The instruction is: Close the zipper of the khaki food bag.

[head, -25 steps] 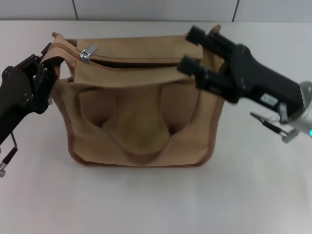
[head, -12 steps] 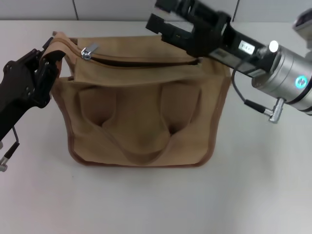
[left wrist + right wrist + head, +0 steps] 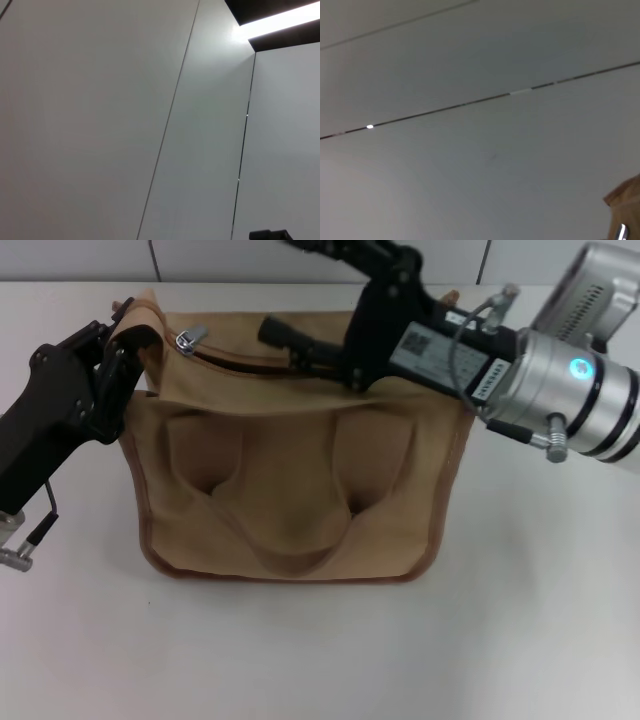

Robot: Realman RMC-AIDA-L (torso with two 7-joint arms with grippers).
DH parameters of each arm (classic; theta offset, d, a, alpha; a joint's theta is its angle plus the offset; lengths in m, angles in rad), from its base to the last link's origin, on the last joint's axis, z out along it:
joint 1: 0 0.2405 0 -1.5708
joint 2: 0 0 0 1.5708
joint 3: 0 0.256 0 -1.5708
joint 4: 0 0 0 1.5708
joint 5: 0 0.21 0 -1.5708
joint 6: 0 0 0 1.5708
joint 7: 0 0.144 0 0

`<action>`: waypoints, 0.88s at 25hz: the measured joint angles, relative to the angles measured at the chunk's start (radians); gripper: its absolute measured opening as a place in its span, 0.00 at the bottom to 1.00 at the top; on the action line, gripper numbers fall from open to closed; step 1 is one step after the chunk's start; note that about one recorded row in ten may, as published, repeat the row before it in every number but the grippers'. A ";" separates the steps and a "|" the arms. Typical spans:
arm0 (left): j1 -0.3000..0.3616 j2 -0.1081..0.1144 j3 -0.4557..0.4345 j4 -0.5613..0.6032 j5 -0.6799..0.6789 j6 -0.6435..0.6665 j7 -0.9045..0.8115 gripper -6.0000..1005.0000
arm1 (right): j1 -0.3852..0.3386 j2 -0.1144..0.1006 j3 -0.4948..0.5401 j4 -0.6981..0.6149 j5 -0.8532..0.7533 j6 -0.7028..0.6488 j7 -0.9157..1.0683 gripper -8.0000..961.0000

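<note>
The khaki food bag [image 3: 290, 470] stands in the middle of the white table in the head view, handle straps hanging down its front. Its zipper [image 3: 262, 366] gapes open along the top panel, and the silver pull tab [image 3: 190, 339] sits at the left end. My left gripper [image 3: 112, 348] is shut on the bag's top left corner next to the pull tab. My right gripper [image 3: 278, 287] is open wide above the bag's top, with one finger [image 3: 300, 338] lying over the open zipper, right of the tab. A khaki edge of the bag [image 3: 626, 199] shows in the right wrist view.
The white table [image 3: 320, 650] spreads in front of and beside the bag. A grey panelled wall [image 3: 250, 258] runs behind it. The right arm's silver wrist [image 3: 575, 390] hangs over the bag's right top corner. The left wrist view shows wall panels [image 3: 125, 125], a bright light strip and a black fingertip.
My right arm has swung up and to the left over the bag's top, turning so one finger lies over the open zipper. My left gripper has kept its hold on the corner, shifting slightly.
</note>
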 joint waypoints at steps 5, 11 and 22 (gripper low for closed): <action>-0.010 0.000 0.000 -0.002 -0.002 0.001 -0.001 0.08 | 0.034 0.000 -0.036 -0.001 -0.001 0.031 0.013 0.86; -0.022 0.000 0.000 -0.004 -0.003 0.006 -0.001 0.08 | 0.058 0.000 -0.038 -0.001 -0.001 0.086 0.011 0.86; -0.053 -0.003 0.000 -0.016 0.001 -0.003 0.007 0.08 | 0.105 0.000 -0.071 -0.004 -0.002 0.122 0.011 0.86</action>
